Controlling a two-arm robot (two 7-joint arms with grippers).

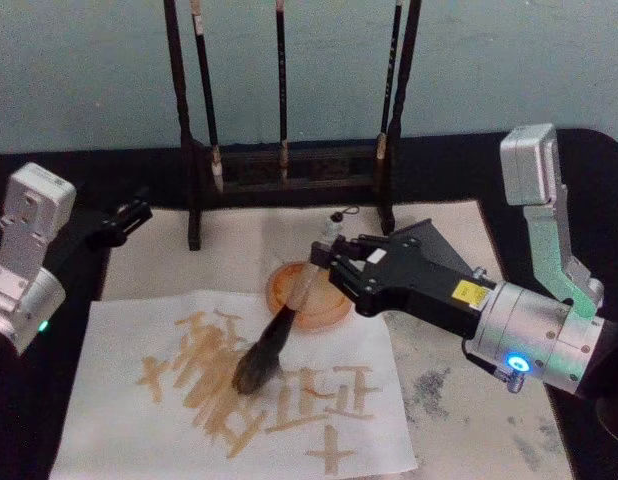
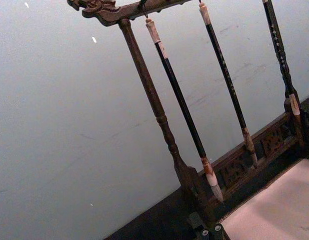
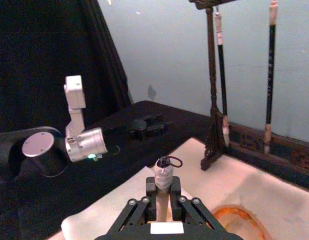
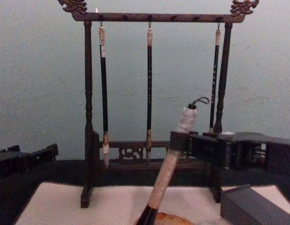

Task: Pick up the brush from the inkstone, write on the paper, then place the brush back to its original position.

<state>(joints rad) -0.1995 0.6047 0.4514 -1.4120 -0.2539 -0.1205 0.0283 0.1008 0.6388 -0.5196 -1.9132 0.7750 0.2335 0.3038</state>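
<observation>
The wooden rack (image 4: 88,93) is dark carved wood with a dull sheen. In front of it the paper (image 1: 119,400) lies matt on a pale mat (image 1: 439,330) that looks like felt, though that is hard to judge. The brush (image 1: 286,322) there has coarse bushy hair and a smooth pale handle, clamped in the matt black plastic of the right gripper (image 1: 324,262).

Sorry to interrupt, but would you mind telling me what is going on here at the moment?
The right gripper is shut on the brush, holding it tilted with its bristles down on the paper, which already carries several orange-brown strokes. The round orange inkstone sits at the paper's far edge, in front of the wooden rack. The left gripper is parked off to the left.
</observation>
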